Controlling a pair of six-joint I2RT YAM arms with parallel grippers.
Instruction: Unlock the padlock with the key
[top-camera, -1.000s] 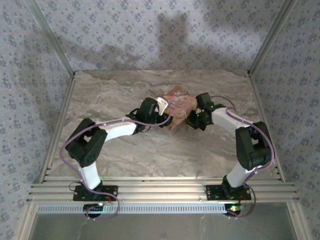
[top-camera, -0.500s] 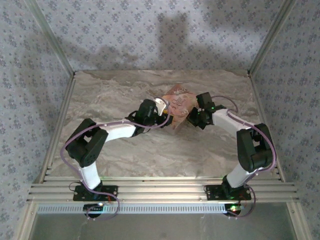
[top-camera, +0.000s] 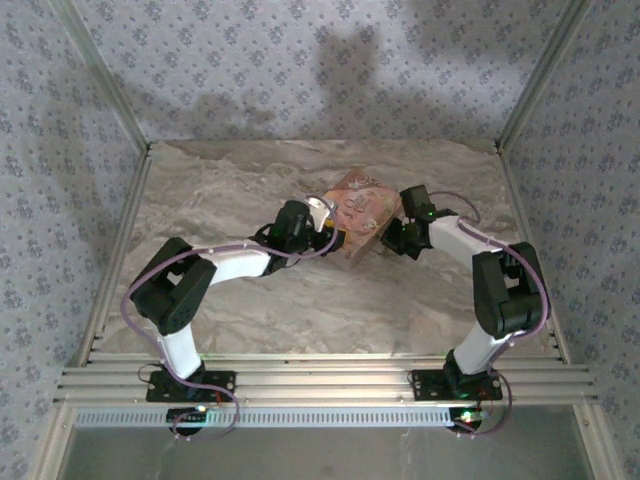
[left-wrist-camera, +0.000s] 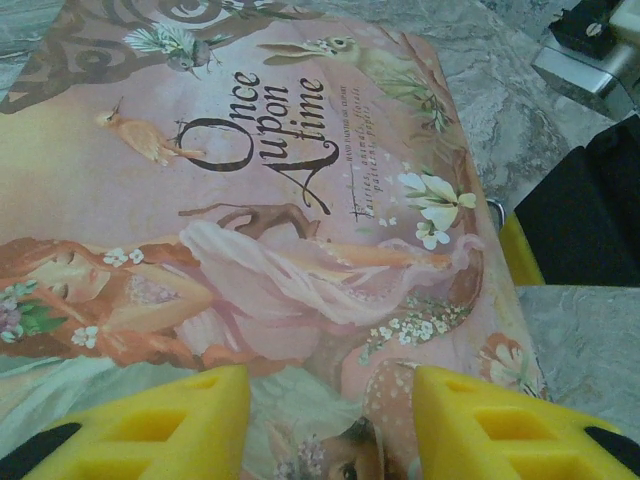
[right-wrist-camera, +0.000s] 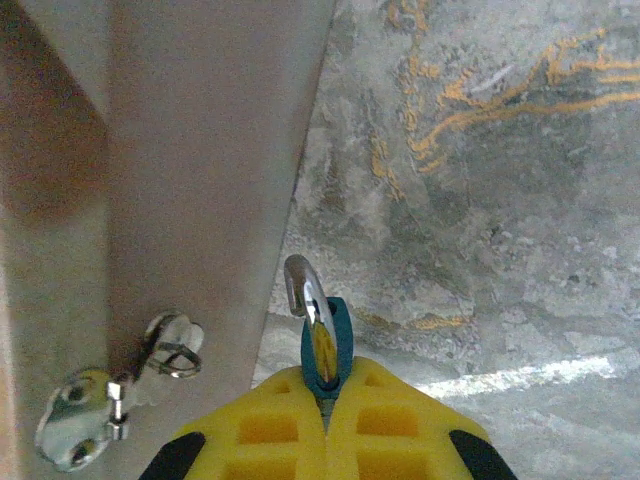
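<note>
Right gripper pinched on the blue padlock beside the "Once upon A time" box

From the right wrist, the right gripper (right-wrist-camera: 327, 380) has its yellow fingers (right-wrist-camera: 260, 430) closed together on the padlock (right-wrist-camera: 327, 348). Its blue body is wedged between the tips and its metal shackle (right-wrist-camera: 300, 285) pokes out ahead, above the marbled table (right-wrist-camera: 480, 200) and just beside the plain side wall of the pink box (right-wrist-camera: 200, 150). A small silver latch with a loop is fixed to that wall. From the left wrist, the lid's dark curling letters read "Once upon A time"; the fine print under them is too small to read. A bird, a hare, flowers and a sleeping red-haired girl are painted around them. The left gripper (left-wrist-camera: 330, 400) has its fingers (left-wrist-camera: 150, 425) partly open at the lid's near edge, and I cannot tell whether they touch it.
</note>
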